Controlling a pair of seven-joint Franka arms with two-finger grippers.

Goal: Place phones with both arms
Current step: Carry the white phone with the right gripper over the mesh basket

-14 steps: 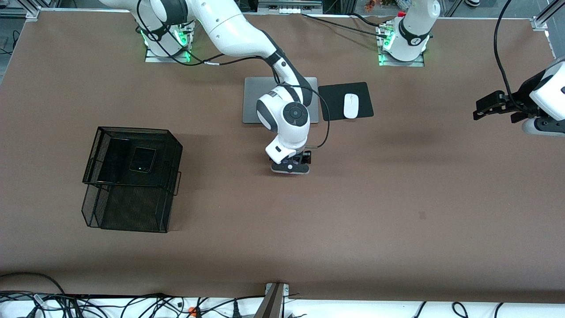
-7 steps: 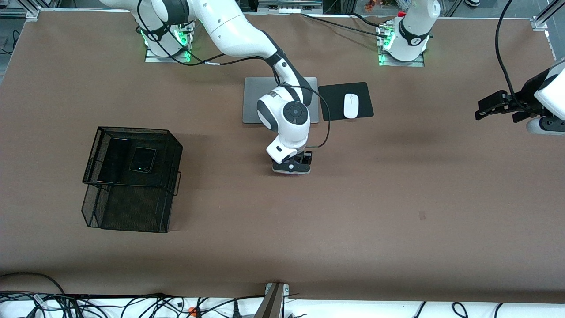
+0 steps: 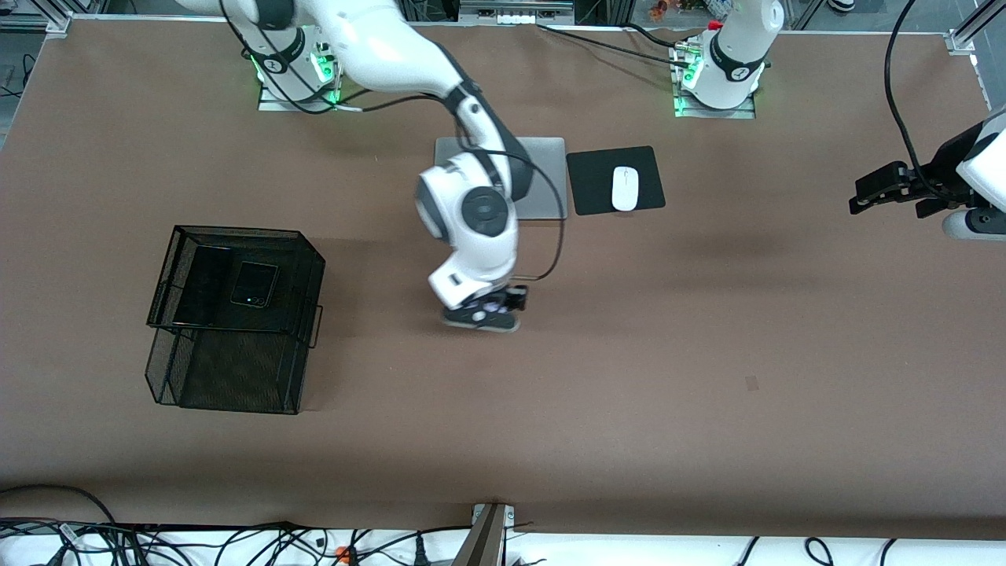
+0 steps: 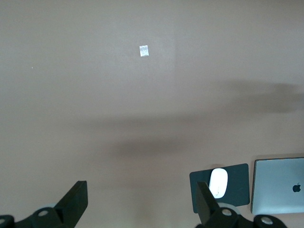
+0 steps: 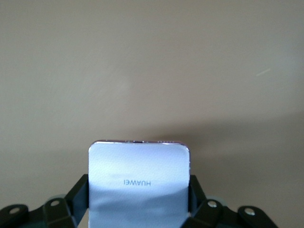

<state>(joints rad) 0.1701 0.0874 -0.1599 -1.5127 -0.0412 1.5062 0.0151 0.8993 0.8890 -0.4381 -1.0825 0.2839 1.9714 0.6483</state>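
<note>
My right gripper [image 3: 481, 316] is shut on the small pale lavender-white phone [image 5: 138, 183] and holds it over the bare table middle; in the right wrist view the phone fills the gap between the fingers. The long black slab phone [image 3: 198, 284] and the small squarish black phone [image 3: 254, 284] lie in the top tier of the black mesh basket [image 3: 236, 236] toward the right arm's end. My left gripper [image 3: 874, 191] is open and empty, up over the left arm's end of the table; its fingers [image 4: 73, 202] frame bare table.
A silver laptop [image 3: 542, 177] lies closed near the robots' bases, partly under the right arm. Beside it a white mouse [image 3: 625, 189] sits on a black mouse pad [image 3: 597, 177]. Both show in the left wrist view, the laptop [image 4: 278, 185] and the mouse [image 4: 217, 183].
My right gripper has moved with the lavender-white phone toward the basket's end of the table and slightly toward the front camera. The left gripper has drifted slightly outward.
</note>
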